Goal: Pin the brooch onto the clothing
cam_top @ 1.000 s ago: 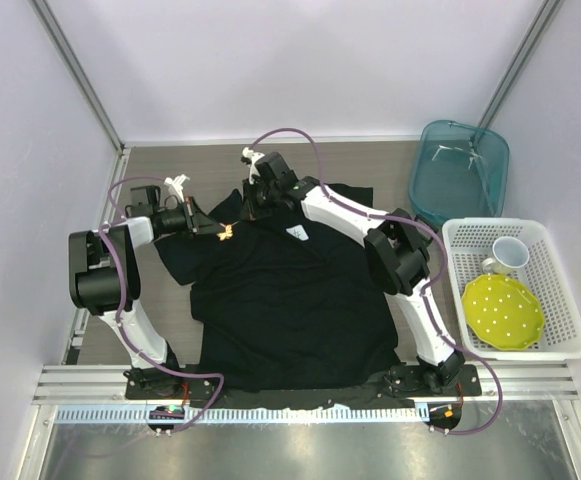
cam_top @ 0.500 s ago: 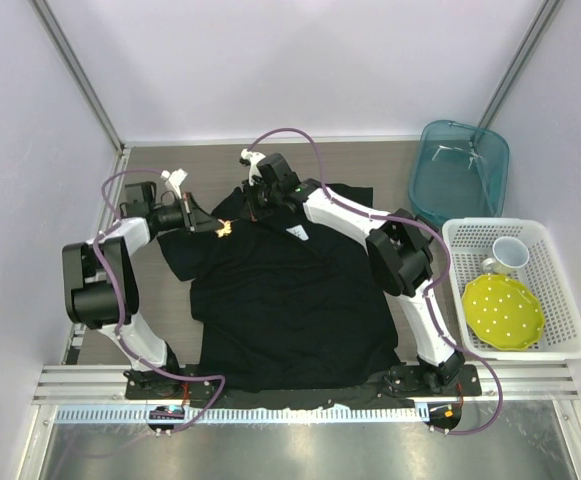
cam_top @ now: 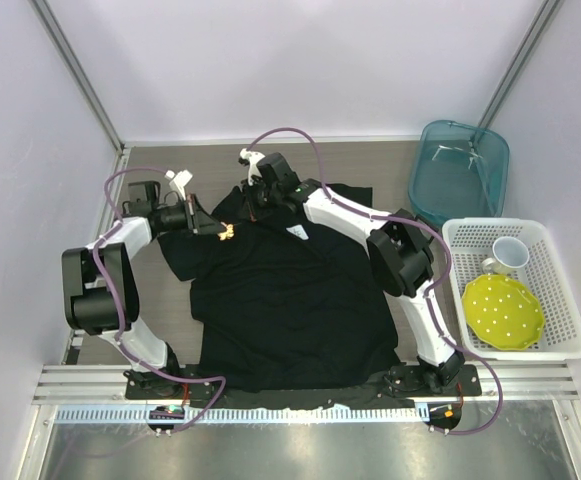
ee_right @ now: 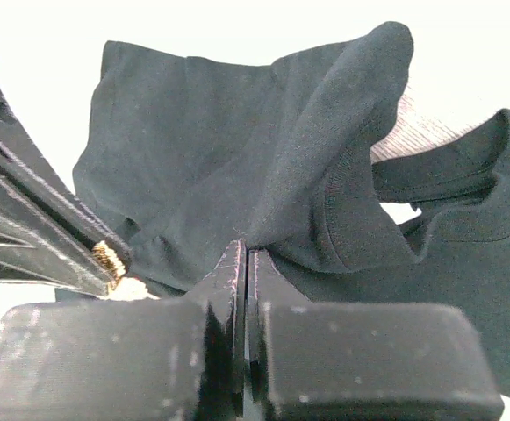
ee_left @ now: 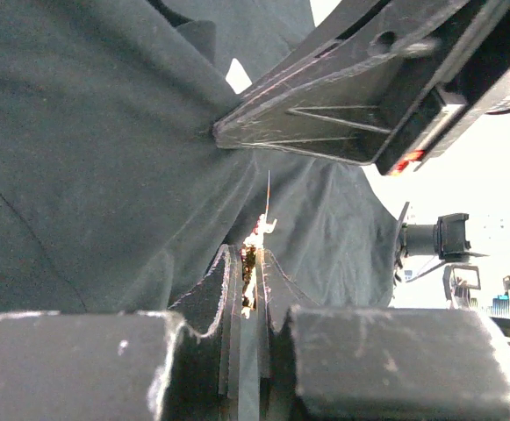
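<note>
Both clamped: left gripper held tiny red-gold maple-leaf brooch just left of right gripper, pinching black fabric T-shirt.

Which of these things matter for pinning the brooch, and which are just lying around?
For the job: brooch, black T-shirt, left gripper shut on the brooch, right gripper pinching the shirt.
Lying about: teal bin, white basket, yellow plate, mug.
</note>
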`<state>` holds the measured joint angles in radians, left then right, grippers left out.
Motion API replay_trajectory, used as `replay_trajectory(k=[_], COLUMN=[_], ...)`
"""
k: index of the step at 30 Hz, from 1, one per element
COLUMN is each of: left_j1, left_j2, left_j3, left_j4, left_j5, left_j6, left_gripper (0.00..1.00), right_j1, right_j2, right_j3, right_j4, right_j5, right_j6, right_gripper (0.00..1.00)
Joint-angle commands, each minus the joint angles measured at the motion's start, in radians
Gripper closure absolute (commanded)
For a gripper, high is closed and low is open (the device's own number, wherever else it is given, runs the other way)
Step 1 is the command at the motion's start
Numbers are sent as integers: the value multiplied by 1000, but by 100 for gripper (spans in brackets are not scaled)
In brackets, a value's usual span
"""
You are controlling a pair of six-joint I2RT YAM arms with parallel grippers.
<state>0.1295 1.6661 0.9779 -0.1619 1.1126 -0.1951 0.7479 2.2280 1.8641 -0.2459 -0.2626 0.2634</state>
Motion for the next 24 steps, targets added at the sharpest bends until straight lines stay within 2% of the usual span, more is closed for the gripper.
replay_trajectory(k=[1,11,24], left_j1=[-5,-8,-10], left_j2=[17,34,-19], left_j3=[44,65,35], left_j4=[-37,-42,-13], left_j5=[-20,-28,3], left_j6=[40,34,25], left_gripper=[98,98,98], right_j1=[10,15,18], right_j2=[-111,-122,-117], right_j3=[-3,-14,-19], right_j4=[59,65,60], right_j5=[-17,-18,3], right_j6=[-16,-26,-38], right_gripper=[99,99,99])
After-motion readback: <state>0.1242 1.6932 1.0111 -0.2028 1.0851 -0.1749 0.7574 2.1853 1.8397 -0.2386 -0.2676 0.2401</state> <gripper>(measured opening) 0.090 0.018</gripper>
